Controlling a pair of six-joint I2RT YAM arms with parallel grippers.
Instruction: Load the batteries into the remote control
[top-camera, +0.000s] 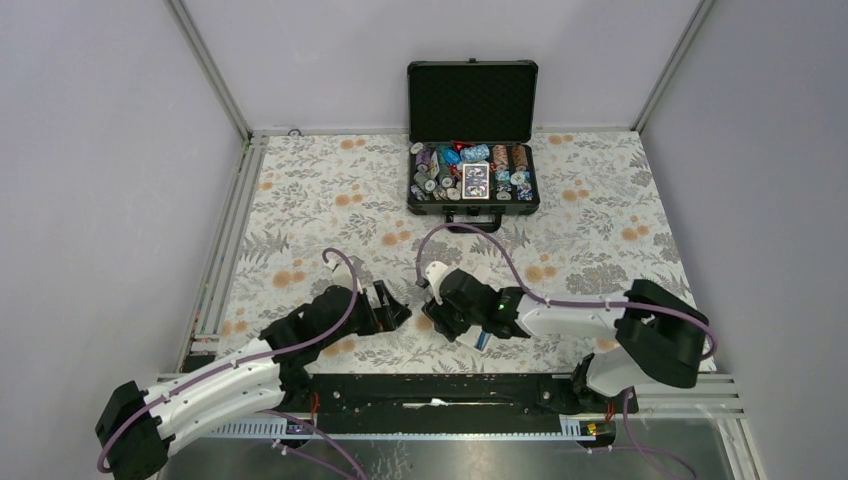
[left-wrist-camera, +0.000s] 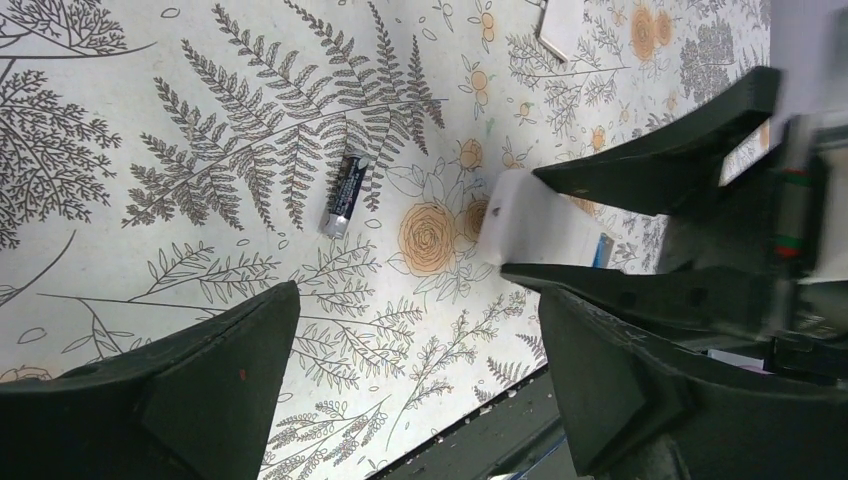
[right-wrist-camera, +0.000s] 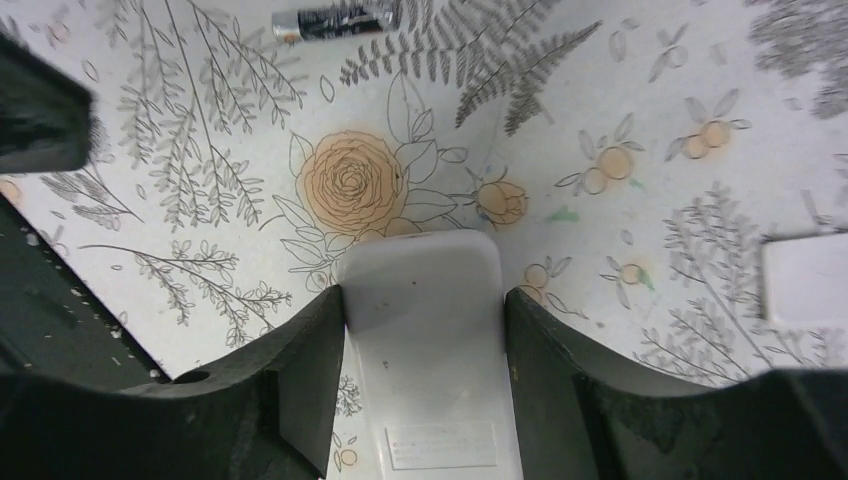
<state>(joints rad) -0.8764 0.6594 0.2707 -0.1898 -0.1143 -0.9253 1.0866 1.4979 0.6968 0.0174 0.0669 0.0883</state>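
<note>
Cloth-covered desk (top-camera: 600, 230), floral print; open black chip case (top-camera: 472, 100) at far edge. Right end effector (right-wrist-camera: 422, 300) clasps white remote control (right-wrist-camera: 420, 350) by its long sides, low over desk near front edge. Left end effector (left-wrist-camera: 418, 300) spread wide, empty, just beside. One battery (left-wrist-camera: 343, 195) loose on cloth near remote control, not loaded. Second battery not made out. Judgement: loading hardly begun; at least one insertion left.

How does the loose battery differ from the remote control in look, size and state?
The battery is a thin dark cylinder; the remote control is a flat white block. The battery is far shorter and narrower than the remote control. The battery lies free on the flowered cloth; the remote control is clamped between the right gripper's fingers.
</note>
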